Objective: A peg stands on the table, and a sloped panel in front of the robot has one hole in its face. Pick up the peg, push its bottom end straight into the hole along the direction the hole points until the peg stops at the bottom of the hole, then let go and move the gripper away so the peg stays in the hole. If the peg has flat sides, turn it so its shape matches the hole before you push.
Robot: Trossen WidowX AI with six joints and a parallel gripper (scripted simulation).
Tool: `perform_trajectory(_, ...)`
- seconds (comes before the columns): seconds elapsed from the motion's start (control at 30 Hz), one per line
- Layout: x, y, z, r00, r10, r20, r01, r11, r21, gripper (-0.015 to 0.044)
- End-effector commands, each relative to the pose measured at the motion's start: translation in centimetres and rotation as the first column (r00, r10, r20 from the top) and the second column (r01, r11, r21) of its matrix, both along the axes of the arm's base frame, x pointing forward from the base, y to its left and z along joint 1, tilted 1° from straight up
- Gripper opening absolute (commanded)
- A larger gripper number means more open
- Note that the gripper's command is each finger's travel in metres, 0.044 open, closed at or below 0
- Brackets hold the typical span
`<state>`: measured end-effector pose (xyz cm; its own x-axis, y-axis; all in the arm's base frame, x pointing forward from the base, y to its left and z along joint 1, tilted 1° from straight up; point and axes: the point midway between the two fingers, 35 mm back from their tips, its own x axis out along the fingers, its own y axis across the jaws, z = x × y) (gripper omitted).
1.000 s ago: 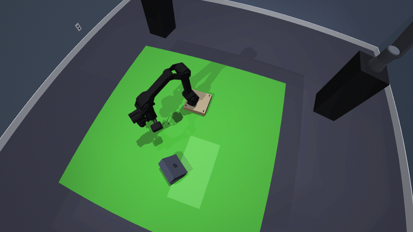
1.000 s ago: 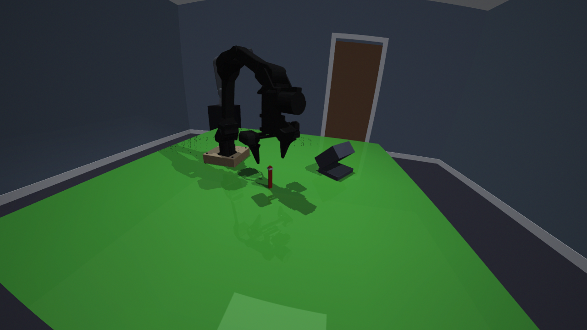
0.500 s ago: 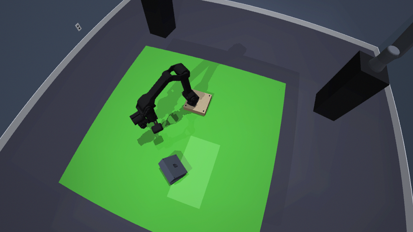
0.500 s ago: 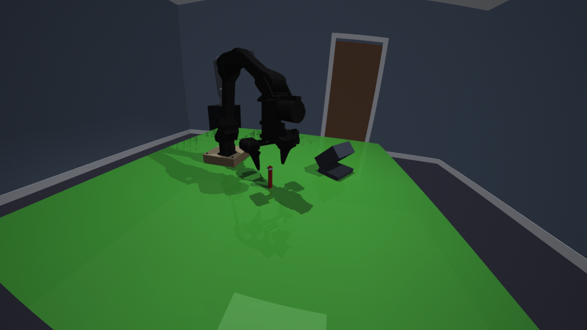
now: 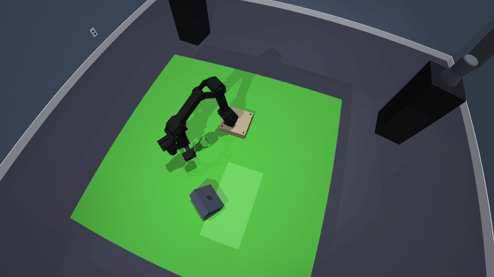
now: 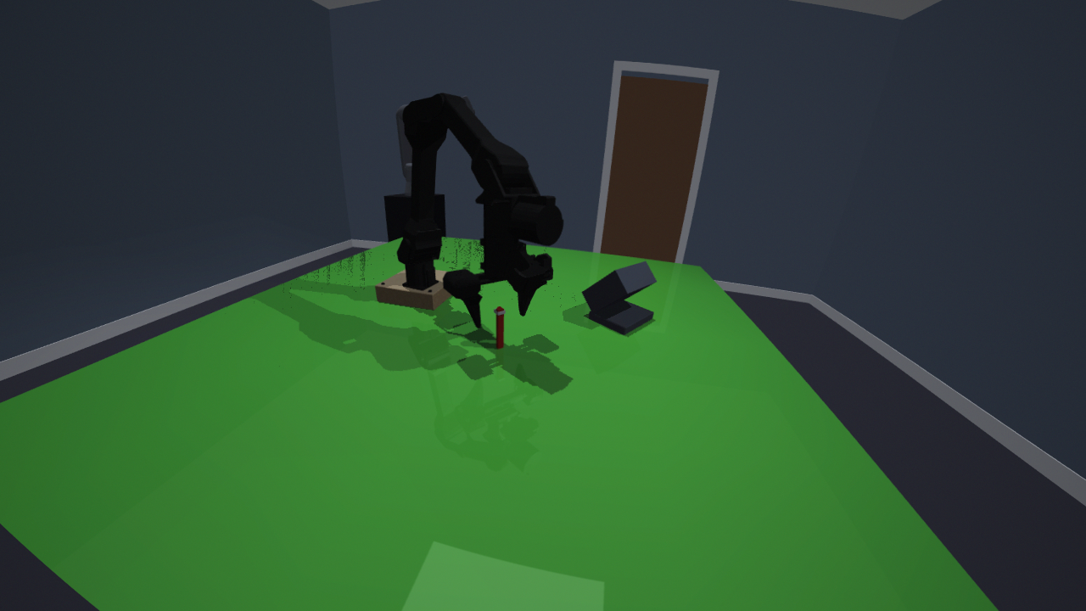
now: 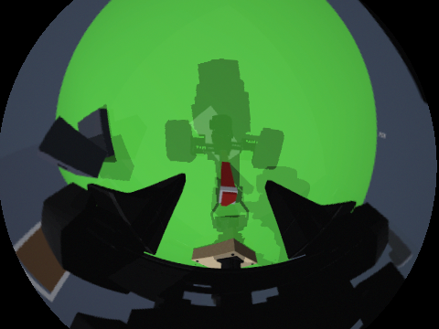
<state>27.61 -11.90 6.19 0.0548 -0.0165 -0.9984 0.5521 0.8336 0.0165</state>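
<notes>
Standing nr end effector [image 6: 500,321] [image 7: 227,181]: peg [image 6: 499,329] [image 7: 228,185].

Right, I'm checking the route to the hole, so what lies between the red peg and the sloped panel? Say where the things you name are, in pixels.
Only shadowed green surface between peg [image 6: 499,329] [image 7: 228,177] and panel [image 6: 618,283] [image 7: 74,147], in the exterior view.

From my remote feeds, the black two-fingered gripper [image 5: 188,148] [image 6: 500,320] [image 7: 227,181] covered most of the slim red peg [image 5: 187,147] [image 6: 499,329] [image 7: 228,177] from above, and I couldn't see the slate-grey sloped panel's hole in the exterior or wrist view
</notes>
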Motion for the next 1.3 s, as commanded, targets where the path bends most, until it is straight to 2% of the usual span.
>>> perform_trajectory(0.0,-0.24,0.16,-1.18,1.000,-0.003,-0.014,0.003,1.000,0.010,0.0440)
perform_trajectory(0.43,-0.30,0.19,-1.89,1.000,-0.003,-0.014,0.003,1.000,0.010,0.0440)
perform_trajectory(0.97,-0.17,0.08,-1.53,1.000,0.000,-0.007,0.000,1.000,0.003,0.0020)
perform_trajectory(1.07,-0.17,0.08,-1.53,1.000,0.000,-0.007,0.000,1.000,0.003,0.0000)
perform_trajectory(1.27,-0.17,0.08,-1.53,1.000,0.000,-0.007,0.000,1.000,0.003,0.0000)
